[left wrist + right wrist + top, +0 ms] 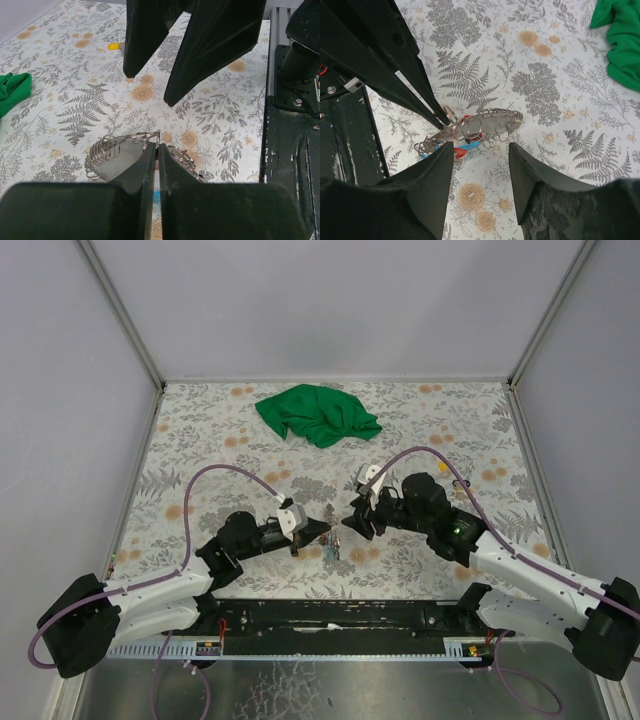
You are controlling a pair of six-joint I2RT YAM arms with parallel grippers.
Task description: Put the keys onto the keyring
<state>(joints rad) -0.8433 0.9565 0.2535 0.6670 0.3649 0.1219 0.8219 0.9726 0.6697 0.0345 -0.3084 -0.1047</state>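
Observation:
The keyring (485,121) is a bundle of thin metal rings and coiled wire held above the floral table, between the two grippers in the top view (333,549). A red key tag (460,152) and a light blue key tag (471,145) hang under it. My left gripper (158,148) is shut with its tips pinching the keyring wire (107,150); its tips also show in the right wrist view (442,121). My right gripper (481,152) is open and empty, just above and beside the ring bundle, with its fingers (212,47) facing the left gripper.
A crumpled green cloth (318,415) lies at the back of the table. A tiny yellow item (115,46) lies beyond the right gripper. The black rail of the arm bases (295,150) runs along the near edge. White walls enclose the table.

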